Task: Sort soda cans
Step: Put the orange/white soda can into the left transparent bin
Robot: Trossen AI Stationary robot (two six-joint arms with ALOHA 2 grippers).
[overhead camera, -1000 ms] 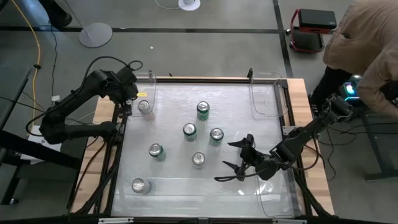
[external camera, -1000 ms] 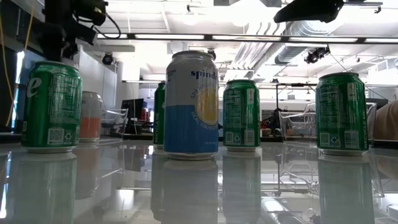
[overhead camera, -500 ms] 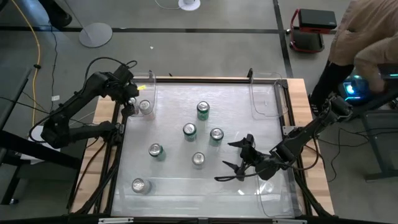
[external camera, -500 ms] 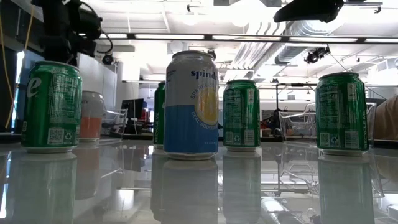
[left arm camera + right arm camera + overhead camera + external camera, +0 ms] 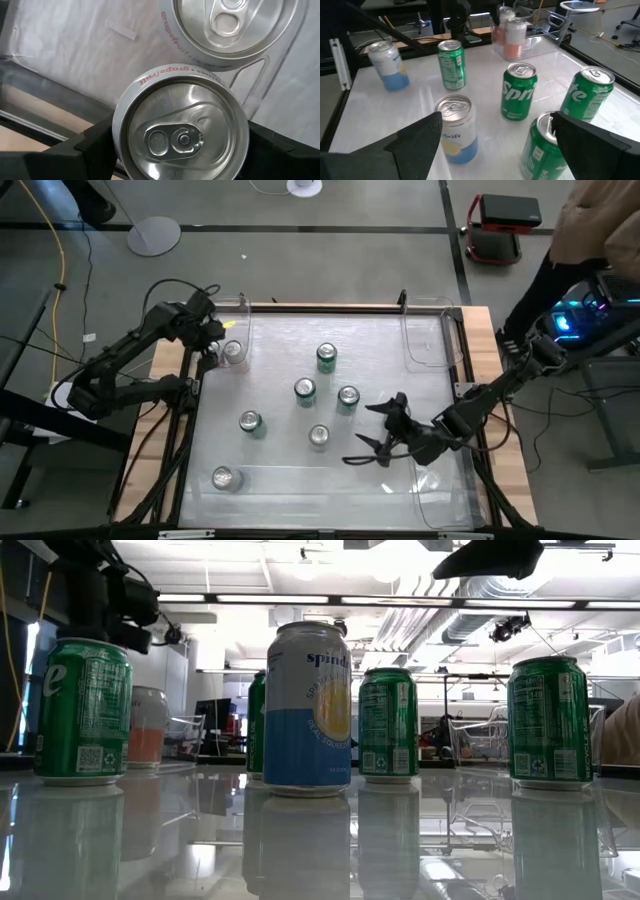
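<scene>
Over the far-left bin (image 5: 243, 320), your left end effector (image 5: 180, 150) is clenched on a grapefruit can (image 5: 181, 132) beside another can (image 5: 232, 25); it can be released here. Right end effector (image 5: 375, 435) hangs released.

green soda cans (image 5: 327, 358): 4 | silver-bodied soda cans (image 5: 319, 436): 4 | clear bins (image 5: 425, 330): 2
</scene>
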